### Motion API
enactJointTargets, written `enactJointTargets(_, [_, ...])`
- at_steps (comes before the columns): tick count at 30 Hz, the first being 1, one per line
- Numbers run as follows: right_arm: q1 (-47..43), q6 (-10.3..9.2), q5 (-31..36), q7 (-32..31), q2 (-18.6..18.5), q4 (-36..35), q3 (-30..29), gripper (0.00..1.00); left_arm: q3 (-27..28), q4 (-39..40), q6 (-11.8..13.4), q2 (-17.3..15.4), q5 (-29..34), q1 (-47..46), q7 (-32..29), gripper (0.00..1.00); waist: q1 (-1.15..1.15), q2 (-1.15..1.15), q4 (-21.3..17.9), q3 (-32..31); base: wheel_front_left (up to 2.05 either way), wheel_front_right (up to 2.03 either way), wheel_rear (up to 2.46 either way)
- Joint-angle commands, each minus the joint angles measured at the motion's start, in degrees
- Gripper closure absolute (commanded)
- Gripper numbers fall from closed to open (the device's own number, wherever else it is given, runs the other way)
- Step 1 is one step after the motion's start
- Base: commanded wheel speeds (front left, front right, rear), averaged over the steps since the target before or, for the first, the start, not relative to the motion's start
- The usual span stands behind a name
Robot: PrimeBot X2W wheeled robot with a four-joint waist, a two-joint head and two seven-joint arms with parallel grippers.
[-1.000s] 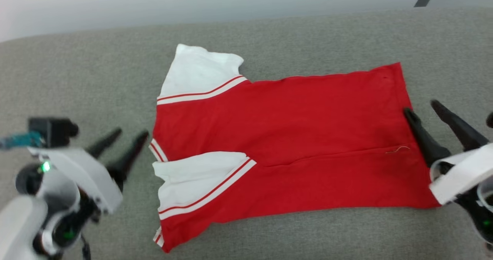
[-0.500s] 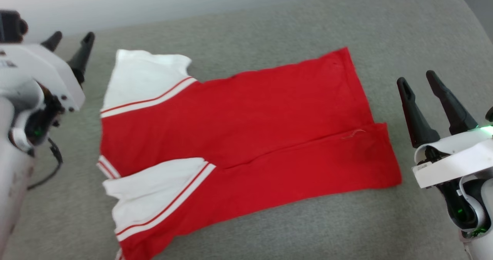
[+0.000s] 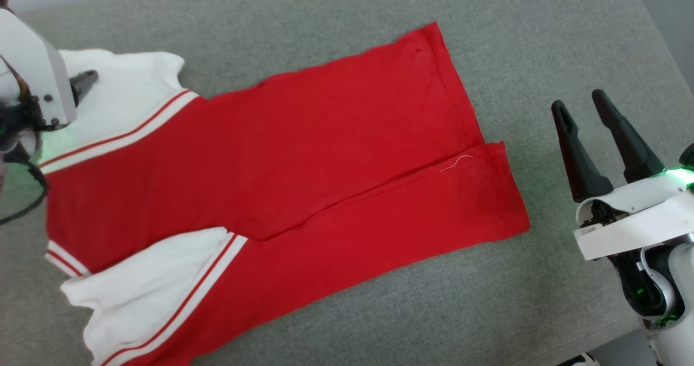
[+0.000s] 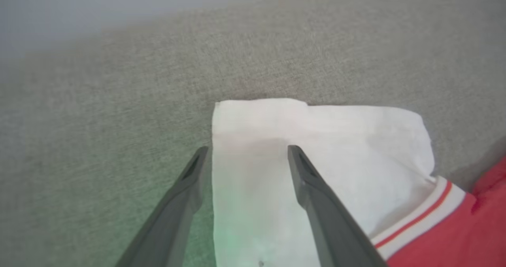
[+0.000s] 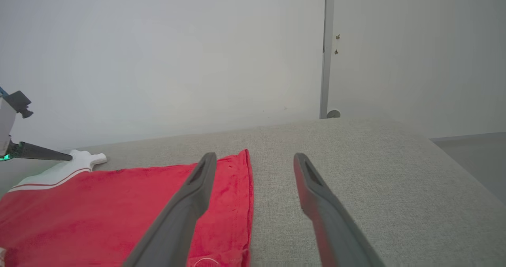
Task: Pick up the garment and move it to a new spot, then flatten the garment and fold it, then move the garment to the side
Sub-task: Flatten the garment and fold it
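Left gripper point(image 4: 248, 150), released, hangs over the white sleeve point(image 4: 316, 140) of the garment point(image 3: 303, 154); right gripper point(image 3: 579, 101), released, beside its hem point(image 3: 512, 198)

White wrist housings point(image 3: 629, 219) bear tapered dark fingers point(image 3: 576, 160), green lights point(image 3: 672, 172).

Head view cut the garment point(image 3: 282, 154) off at its near-left sleeve, and the left gripper point(image 4: 248, 151) was mostly hidden behind its wrist.

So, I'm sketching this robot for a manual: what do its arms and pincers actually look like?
The right pincer and left pincer each have two long, dark, tapering fingers on a white wrist housing. Both wrists carry green lights, and a thin black cable loops beside the left one.
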State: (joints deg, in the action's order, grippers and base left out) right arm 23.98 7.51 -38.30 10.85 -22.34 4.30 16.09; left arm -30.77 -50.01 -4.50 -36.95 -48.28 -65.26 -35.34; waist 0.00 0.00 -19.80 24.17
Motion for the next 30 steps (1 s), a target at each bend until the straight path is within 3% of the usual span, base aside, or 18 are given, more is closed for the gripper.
enactJointTargets(1, [-0.1,-0.04,-0.1,0.3,0.2,-0.3,0.3,0.0,-0.1,-0.6,-0.2,0.0,-0.2,-0.9,-0.6,0.0,0.0,0.0,-1.1,1.5,0.0,0.0,0.0])
enactJointTargets(5, [-0.3,-0.05,0.0,0.3,0.0,-0.8,0.6,0.0,-2.4,-2.4,-1.6,0.9,0.2,-0.9,-4.3,0.0,0.0,0.0,-0.7,2.1,0.0,0.0,0.0])
enactJointTargets(7, [0.1,-0.04,-0.1,0.1,-0.1,-1.1,0.8,0.0,-2.8,-2.6,-2.2,1.9,-0.9,-0.6,-5.7,0.11,0.0,0.0,-0.2,2.3,0.0,0.0,0.0])
enactJointTargets(8, [0.4,-0.04,-0.2,-0.1,-0.3,-1.2,1.0,0.0,-3.0,-2.7,-2.3,2.0,-0.8,-1.0,-5.6,0.24,0.0,0.0,0.0,2.4,0.0,0.0,0.0])
enactJointTargets(9, [0.8,-0.05,-0.2,-0.2,-0.5,-1.4,1.2,0.0,-3.2,-2.7,-2.3,2.1,-0.6,-1.3,-5.2,0.53,0.0,0.0,0.3,2.5,0.0,0.0,0.0])
enactJointTargets(12, [2.0,-0.04,0.0,-0.9,-1.1,-2.1,2.0,0.0,-3.9,-2.9,-2.6,2.7,-0.8,-1.5,-5.0,1.0,0.0,0.0,0.9,2.8,0.0,0.0,0.0])
enactJointTargets(16, [5.5,-0.05,-0.4,-3.7,-1.7,-1.5,3.3,0.0,-4.4,-2.8,-2.8,2.6,-1.1,-2.3,-3.4,1.0,0.0,0.0,1.5,3.2,0.0,0.0,0.0])
enactJointTargets(21, [15.0,-0.04,-1.2,-12.5,-2.9,2.7,7.4,0.0,-5.2,-2.4,-3.1,4.0,-2.2,-2.9,-2.1,1.0,0.0,0.0,2.9,3.6,0.0,0.0,0.0])
enactJointTargets(25, [25.0,-0.05,-1.7,-20.8,-2.6,10.9,10.8,0.0,-6.3,-0.4,-3.2,4.9,-3.4,-4.0,-1.3,1.0,0.0,0.0,4.7,4.6,0.0,0.0,0.0])
enactJointTargets(30, [36.3,-0.04,-5.3,-35.6,-1.7,23.8,14.1,0.0,-8.2,2.1,-3.2,5.9,-4.9,-4.9,0.1,1.0,0.0,0.0,7.7,5.9,0.0,0.0,0.0])
